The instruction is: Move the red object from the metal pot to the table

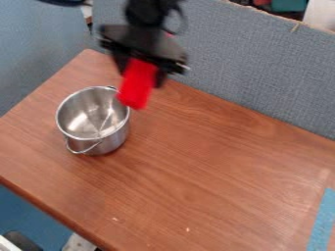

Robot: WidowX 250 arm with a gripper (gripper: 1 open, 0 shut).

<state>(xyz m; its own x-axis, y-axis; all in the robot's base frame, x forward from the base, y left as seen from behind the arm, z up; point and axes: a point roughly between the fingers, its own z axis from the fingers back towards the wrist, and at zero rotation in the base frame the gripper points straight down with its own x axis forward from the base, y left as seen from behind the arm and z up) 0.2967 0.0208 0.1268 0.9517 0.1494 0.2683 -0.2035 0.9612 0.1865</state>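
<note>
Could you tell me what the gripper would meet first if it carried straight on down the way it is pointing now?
Most likely the table just beside the metal pot, or the pot's rim; depth is unclear. The gripper points steeply down, holding the red object in the air.

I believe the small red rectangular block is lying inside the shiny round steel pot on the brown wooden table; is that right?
Not quite: the small red rectangular block is held in the gripper above the shiny round steel pot, which looks empty on the brown wooden table, as the camera view shows.
</note>
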